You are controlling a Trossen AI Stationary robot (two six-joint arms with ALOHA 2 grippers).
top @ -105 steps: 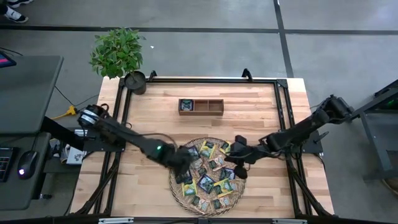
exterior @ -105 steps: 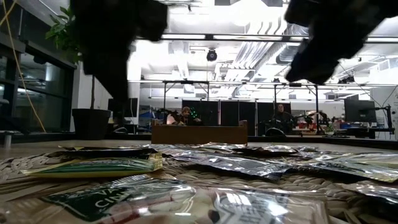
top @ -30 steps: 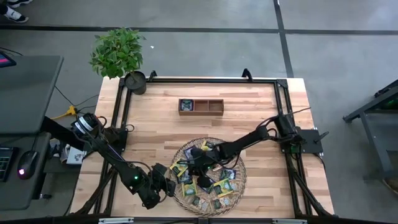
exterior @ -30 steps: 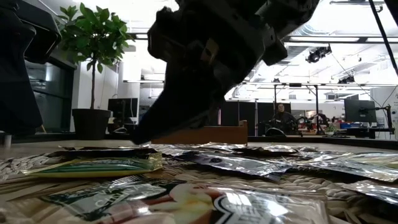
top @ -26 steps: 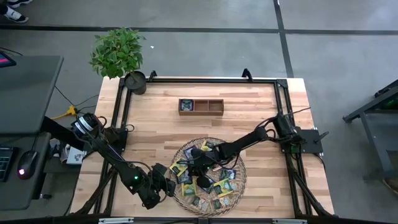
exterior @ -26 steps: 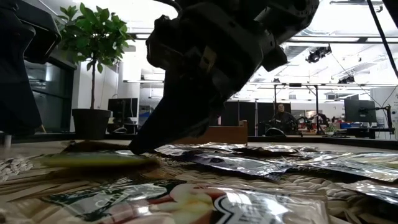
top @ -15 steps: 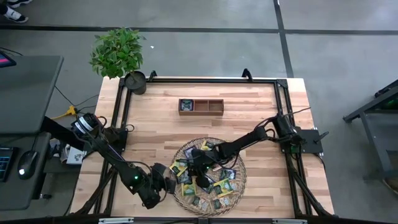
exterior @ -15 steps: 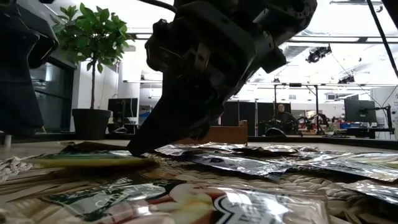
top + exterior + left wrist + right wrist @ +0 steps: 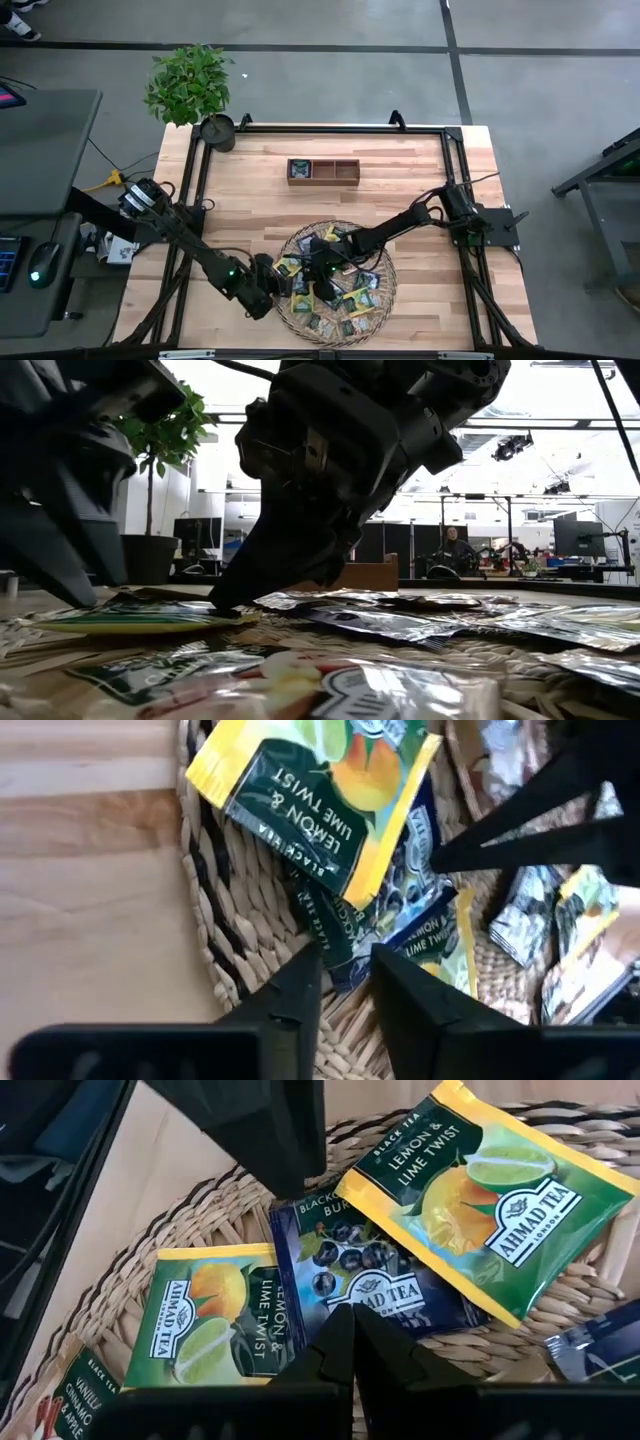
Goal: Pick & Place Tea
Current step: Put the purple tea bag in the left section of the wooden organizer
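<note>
Several tea sachets (image 9: 350, 290) in green, yellow and dark blue lie in a round woven tray (image 9: 392, 285) near the table's front edge. My right gripper (image 9: 350, 1315) is shut, its tips down on a dark blue sachet (image 9: 340, 1260) left of the tray's middle. Lemon-and-lime sachets (image 9: 470, 1190) lie beside it. My left gripper (image 9: 345, 960) is open at the tray's left rim (image 9: 215, 920), its fingers on either side of a dark sachet's corner (image 9: 332, 935). In the high view the two grippers (image 9: 283, 287) (image 9: 318, 272) stand close together. My left gripper: I cannot tell whether its fingers touch the dark sachet between them. My right gripper rests its shut fingertips (image 9: 338, 1320) on the dark blue sachet's printed face (image 9: 375, 1295). It slants down from the table's right (image 9: 215, 603). The sachet lies flat among the others. Whether any wrapper is between the tips does not show.
A small wooden compartment box (image 9: 323, 171) stands at the table's far middle. A potted plant (image 9: 190, 85) stands at the far left corner. Black frame rails (image 9: 200, 200) run along the table's sides. Bare wood lies between the tray and the box.
My left gripper has moved from beyond the tray's near-left rim toward the right and far, onto the tray's left rim beside my right gripper. My right gripper moved left and down onto the sachets and then kept still. The nearest sachets in the low view have shifted a little.
</note>
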